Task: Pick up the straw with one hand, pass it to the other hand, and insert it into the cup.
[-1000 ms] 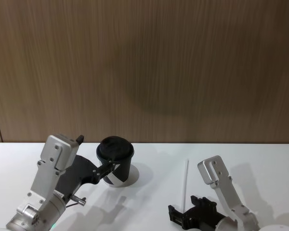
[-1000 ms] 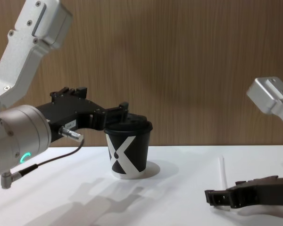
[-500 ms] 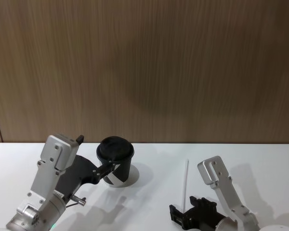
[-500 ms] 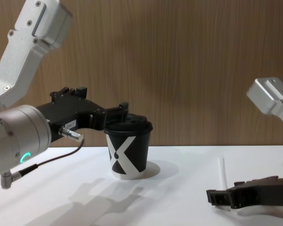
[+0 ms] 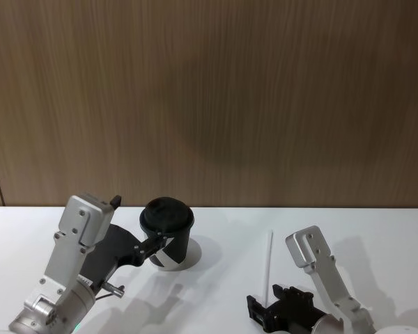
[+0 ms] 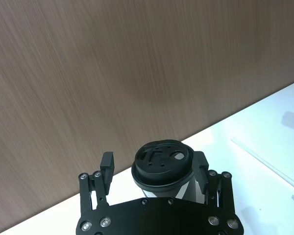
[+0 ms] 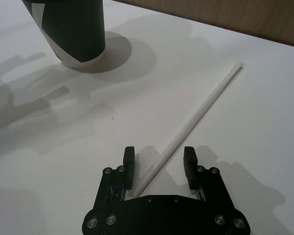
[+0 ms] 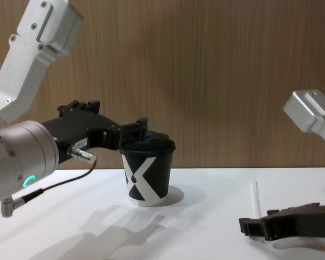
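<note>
I see a small black paper cup [image 5: 168, 224] with a bold white X mark, a black plastic lid and a white base. It stands upright on the white surface [image 5: 216, 296], in front of a brown wooden wall [image 5: 209, 97].

My left end effector [image 6: 154, 166] is long and black, and it sits on a fat silver wrist with a green glowing ring. It reaches in from the left side of the cup, up at the height of the lid. Its two fingers [image 6: 108, 161] are spread apart, one on each side of the cup's top. There is a gap between one finger and the lid. The other finger is very near the cup, and I cannot tell if it touches.

A long, thin, straight white straw [image 5: 267, 268] lies flat on the surface, to the right of the cup and well apart from it. One end points away toward the wall, and the other end lies close to me.

My right end effector [image 7: 159, 157] is black and blocky, on a plain light-grey arm. It is low, just above the surface, to the right of the cup. Its fingers [image 7: 129, 157] are about half open and closing. The near end of the straw lies in the gap between them, and neither finger pinches it.
</note>
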Tool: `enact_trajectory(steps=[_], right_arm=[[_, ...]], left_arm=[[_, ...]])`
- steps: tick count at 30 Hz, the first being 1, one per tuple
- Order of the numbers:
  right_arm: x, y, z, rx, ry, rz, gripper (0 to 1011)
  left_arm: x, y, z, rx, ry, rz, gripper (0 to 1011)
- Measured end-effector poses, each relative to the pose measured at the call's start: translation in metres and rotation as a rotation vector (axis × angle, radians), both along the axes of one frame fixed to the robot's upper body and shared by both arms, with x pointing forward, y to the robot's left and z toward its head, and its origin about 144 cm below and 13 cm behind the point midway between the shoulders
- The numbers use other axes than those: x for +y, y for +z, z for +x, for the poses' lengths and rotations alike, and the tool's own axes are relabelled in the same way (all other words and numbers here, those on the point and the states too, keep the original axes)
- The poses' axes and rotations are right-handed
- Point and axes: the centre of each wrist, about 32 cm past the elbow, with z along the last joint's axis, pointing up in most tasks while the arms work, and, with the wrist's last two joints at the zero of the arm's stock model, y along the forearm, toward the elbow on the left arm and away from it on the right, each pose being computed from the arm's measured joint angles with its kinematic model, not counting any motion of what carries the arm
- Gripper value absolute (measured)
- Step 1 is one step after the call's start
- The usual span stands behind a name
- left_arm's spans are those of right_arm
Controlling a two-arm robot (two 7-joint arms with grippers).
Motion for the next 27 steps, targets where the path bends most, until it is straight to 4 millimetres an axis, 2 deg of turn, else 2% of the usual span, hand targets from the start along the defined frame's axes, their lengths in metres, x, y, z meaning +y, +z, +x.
enact_trajectory(steps=[27], right_arm=[[0.0, -0.0001, 0.0, 0.0, 0.0, 0.0, 415]], left_arm=[[0.0, 0.0, 0.0, 0.0, 0.0, 0.0, 1000]])
